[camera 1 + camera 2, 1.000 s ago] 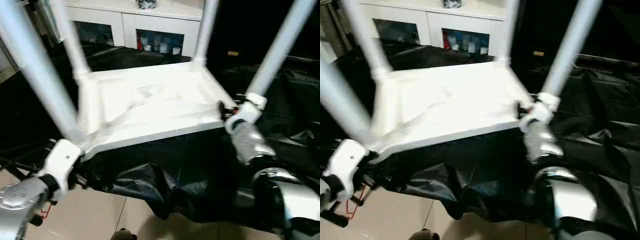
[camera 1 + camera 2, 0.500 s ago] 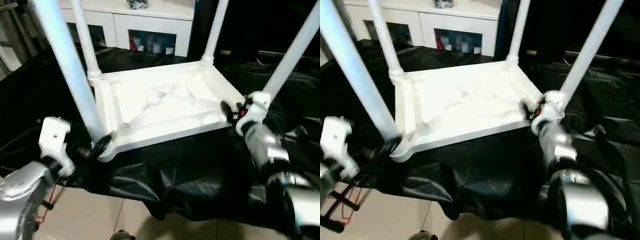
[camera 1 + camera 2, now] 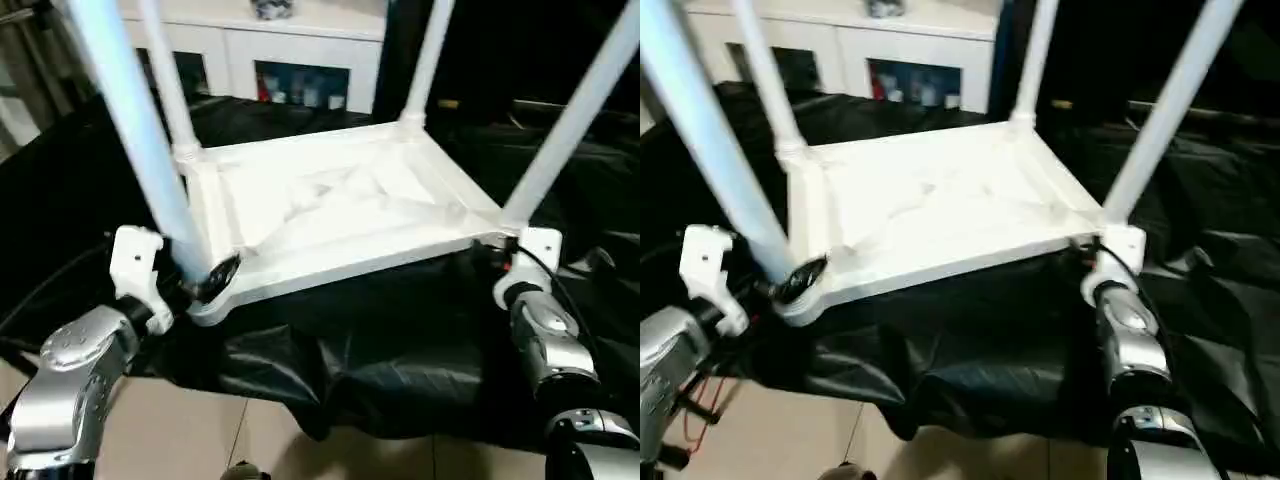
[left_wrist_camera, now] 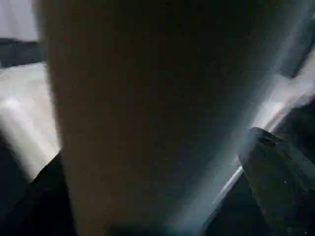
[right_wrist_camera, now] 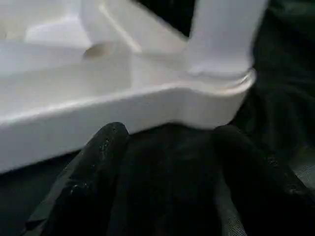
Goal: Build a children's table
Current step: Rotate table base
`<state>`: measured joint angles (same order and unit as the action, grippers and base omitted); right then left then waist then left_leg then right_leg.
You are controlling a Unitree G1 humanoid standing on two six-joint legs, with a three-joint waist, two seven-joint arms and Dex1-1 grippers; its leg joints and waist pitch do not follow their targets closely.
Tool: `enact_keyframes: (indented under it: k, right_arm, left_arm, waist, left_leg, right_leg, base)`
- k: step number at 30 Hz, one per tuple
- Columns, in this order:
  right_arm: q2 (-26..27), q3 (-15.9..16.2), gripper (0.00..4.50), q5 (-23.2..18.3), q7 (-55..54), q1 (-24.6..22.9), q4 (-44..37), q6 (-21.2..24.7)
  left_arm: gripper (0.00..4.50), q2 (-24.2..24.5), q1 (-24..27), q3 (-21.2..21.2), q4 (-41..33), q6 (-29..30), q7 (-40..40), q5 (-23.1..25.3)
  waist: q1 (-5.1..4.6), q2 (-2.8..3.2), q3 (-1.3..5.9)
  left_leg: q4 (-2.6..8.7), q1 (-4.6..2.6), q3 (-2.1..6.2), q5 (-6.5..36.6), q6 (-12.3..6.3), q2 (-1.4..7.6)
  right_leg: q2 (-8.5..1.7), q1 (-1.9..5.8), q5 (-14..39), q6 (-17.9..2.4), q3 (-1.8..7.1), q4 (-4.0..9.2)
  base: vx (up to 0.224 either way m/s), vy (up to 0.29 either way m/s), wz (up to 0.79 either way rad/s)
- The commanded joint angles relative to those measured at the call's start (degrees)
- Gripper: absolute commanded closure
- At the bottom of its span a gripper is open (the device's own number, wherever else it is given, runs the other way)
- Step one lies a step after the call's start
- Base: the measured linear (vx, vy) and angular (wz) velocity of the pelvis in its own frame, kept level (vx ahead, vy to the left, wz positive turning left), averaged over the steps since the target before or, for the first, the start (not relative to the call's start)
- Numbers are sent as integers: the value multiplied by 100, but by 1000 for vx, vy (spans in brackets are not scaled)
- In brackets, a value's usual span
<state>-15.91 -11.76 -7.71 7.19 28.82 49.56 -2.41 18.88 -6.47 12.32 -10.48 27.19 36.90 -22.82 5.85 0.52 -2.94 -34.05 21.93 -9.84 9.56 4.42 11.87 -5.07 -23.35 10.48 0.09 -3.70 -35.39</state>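
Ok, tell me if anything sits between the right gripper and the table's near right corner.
Nothing visible does. The right gripper stands open just in front of the children's table, at the corner socket where a leg stands, with only the black cloth beneath.

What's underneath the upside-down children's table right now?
The children's table lies top-down on the black cloth draped over the work table, its four legs pointing up. The cloth shows all around its edges; whatever lies directly beneath the top is covered.
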Motion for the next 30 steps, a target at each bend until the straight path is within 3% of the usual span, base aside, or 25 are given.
enact_keyframes:
  k: [1, 5, 6, 8, 10, 12, 18, 22, 24, 25, 27, 28, 30]
  right_arm:
    - [56, 131, 131, 101, 2, 88, -99, 186]
    - [119, 343, 131, 211, 361, 376, 266, 241]
    - [171, 484, 131, 332, 542, 580, 545, 246]
    - [195, 541, 131, 384, 604, 662, 645, 251]
    - [279, 666, 131, 477, 654, 877, 815, 273]
    - [399, 718, 131, 480, 727, 1039, 911, 310]
    - [872, 997, 131, 620, 995, 1385, 1137, 251]
    - [1158, 1163, 131, 721, 1223, 1567, 1362, 198]
    - [1192, 1177, 131, 736, 1235, 1597, 1414, 187]
    - [1229, 1183, 131, 763, 1171, 1636, 1484, 163]
    - [1258, 1174, 131, 811, 1053, 1689, 1579, 125]
    - [1253, 1159, 131, 833, 967, 1712, 1626, 112]
    - [1235, 1139, 131, 843, 893, 1728, 1661, 103]
  left_arm:
    - [4, 32, -6, -83, -231, 172, 420, -391]
    - [4, 293, 185, -238, -508, 539, 952, -786]
    - [4, 467, 345, -329, -720, 826, 1268, -1082]
    - [4, 550, 420, -367, -809, 946, 1397, -1226]
    - [4, 796, 576, -463, -983, 1263, 1706, -1571]
    - [4, 881, 623, -553, -1077, 1368, 1837, -1675]
    - [4, 583, 382, -999, -1255, 1492, 1728, -1808]
    - [4, 203, -43, -1399, -1184, 1634, 1631, -1975]
    - [4, 88, -149, -1475, -1112, 1618, 1592, -1961]
    - [4, -143, -423, -1695, -814, 1442, 1465, -1649]
    - [4, -424, -790, -1945, -344, 1208, 1167, -1143]
    - [4, -581, -1060, -2058, 74, 931, 992, -778]
    - [4, -692, -1298, -2127, 460, 673, 833, -476]
  waist:
    - [23, 26, 390]
    - [2, 37, 386]
    - [-7, -5, 376]
    - [-21, 24, 370]
    - [-57, -40, 364]
    - [-64, -49, 356]
    - [-83, -71, 335]
    - [-84, -98, 335]
    - [-69, -89, 338]
    - [-67, -139, 344]
    - [-44, -141, 346]
    - [-38, -112, 351]
    - [-33, -151, 353]
  left_leg:
    - [410, -87, -14, 1577, 42, 38]
    - [414, -86, -9, 1581, 1, 46]
    - [416, -93, -30, 1606, -4, 50]
    - [421, -91, -24, 1608, 16, 49]
    - [425, -78, -31, 1582, -11, 50]
    - [427, -77, -24, 1561, -12, 52]
    - [450, -90, -18, 1729, 105, 68]
    - [452, -106, -23, 1754, 171, 73]
    - [449, -107, -20, 1697, 183, 71]
    - [442, -96, -30, 1596, 156, 62]
    - [442, -106, -34, 1522, 148, 71]
    - [435, -114, -32, 1520, 172, 68]
    - [442, -102, -23, 1556, 177, 63]
  right_leg:
    - [-196, 248, 933, -1103, 182, 376]
    - [-194, 251, 887, -1171, 177, 347]
    - [-186, 243, 930, -1181, 181, 368]
    - [-197, 244, 986, -1219, 183, 355]
    - [-195, 258, 1007, -1232, 188, 358]
    - [-207, 256, 1127, -1203, 192, 340]
    - [-227, 243, 1480, -1078, 219, 363]
    - [-218, 232, 1391, -1085, 229, 356]
    - [-226, 240, 1316, -1088, 231, 351]
    - [-219, 251, 1245, -1075, 236, 346]
    - [-225, 252, 1216, -1034, 243, 361]
    - [-230, 247, 1201, -1023, 244, 353]
    - [-249, 271, 1333, -895, 244, 382]
  base:
    - [0, 0, 0]
    - [0, 0, 0]
    - [0, 0, 0]
    - [0, 0, 0]
    - [0, 0, 0]
    - [0, 0, 0]
    - [0, 0, 0]
    - [0, 0, 0]
    - [0, 0, 0]
    - [0, 0, 0]
    - [0, 0, 0]
    - [0, 0, 0]
    - [0, 0, 0]
